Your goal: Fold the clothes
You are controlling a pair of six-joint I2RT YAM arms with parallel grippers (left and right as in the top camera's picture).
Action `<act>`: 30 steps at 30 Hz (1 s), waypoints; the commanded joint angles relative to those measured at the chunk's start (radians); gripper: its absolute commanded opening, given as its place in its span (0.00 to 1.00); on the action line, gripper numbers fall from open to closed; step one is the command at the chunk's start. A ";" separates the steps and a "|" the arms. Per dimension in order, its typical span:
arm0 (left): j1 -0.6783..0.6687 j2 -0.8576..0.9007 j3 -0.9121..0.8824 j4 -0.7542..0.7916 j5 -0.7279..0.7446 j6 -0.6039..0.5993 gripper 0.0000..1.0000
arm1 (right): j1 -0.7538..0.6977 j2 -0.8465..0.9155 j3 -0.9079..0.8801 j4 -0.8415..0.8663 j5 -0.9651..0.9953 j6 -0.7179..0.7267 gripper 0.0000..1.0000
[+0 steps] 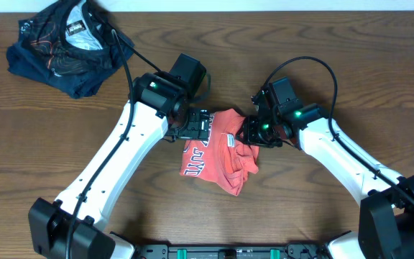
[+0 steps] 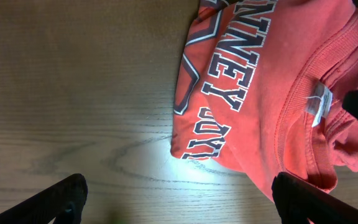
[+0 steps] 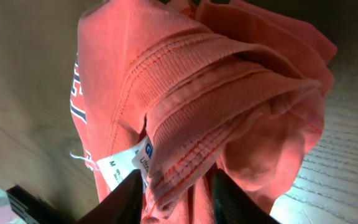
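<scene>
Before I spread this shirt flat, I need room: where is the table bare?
Bare table along the far edge, right of the dark garment; also between the arms, below the T-shirt. Crowded at centre: left gripper and right gripper flank it.

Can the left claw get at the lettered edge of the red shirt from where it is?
Probably yes. The left claw hangs open over the table beside the lettered edge of the red shirt, nothing between them. The right claw is closing on the collar on the far side.

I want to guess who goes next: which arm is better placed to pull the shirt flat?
Right. The right end effector is closing on the collar of the shirt; the left end effector hangs open, holding nothing.
</scene>
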 commanded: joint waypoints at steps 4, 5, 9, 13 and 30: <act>0.004 0.002 -0.008 -0.006 -0.012 -0.005 0.96 | 0.024 0.020 0.005 -0.011 0.038 0.019 0.21; 0.004 0.002 -0.008 -0.006 -0.012 -0.005 0.97 | 0.024 0.020 0.005 -0.013 0.038 0.019 0.19; 0.004 0.002 -0.008 -0.006 -0.012 -0.005 0.96 | 0.024 0.020 0.005 -0.022 0.040 0.019 0.09; 0.004 0.002 -0.008 -0.006 -0.012 -0.005 0.96 | 0.024 0.020 0.005 -0.063 0.129 0.019 0.03; 0.004 0.002 -0.009 -0.006 -0.012 -0.005 0.96 | -0.030 0.020 0.029 -0.260 0.349 0.019 0.28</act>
